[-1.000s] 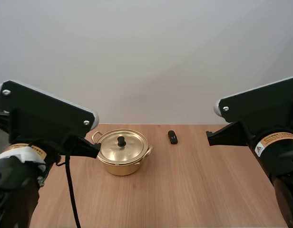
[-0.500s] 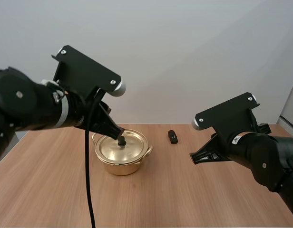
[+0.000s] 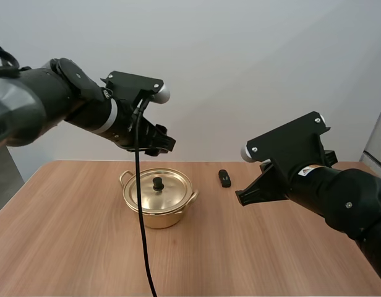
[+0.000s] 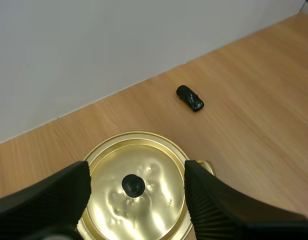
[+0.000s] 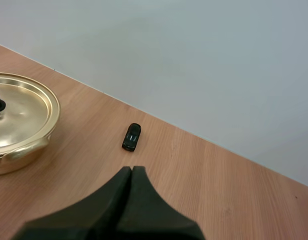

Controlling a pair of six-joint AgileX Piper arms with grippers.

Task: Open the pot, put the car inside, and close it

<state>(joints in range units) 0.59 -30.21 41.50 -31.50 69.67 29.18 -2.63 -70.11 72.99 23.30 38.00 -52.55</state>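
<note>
Lidded pot (image 3: 157,219), contents hidden, car (image 3: 224,178) outside; left claw (image 4: 136,172) spread above, right claw (image 5: 131,171) clenched.

Left arm (image 3: 60,102): rounded matte black shell, white band (image 3: 111,117) near the wrist. Right arm (image 3: 345,201): same black, small orange label (image 3: 309,171). Each carries a flat black plate (image 3: 133,83) with silver screws.

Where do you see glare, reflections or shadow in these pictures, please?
High view: even, soft light; the pot throws barely any shadow on the table. Left wrist view: mottled bright reflections on the lid around its knob. Right wrist view: the car reads nearly plain black.
</note>
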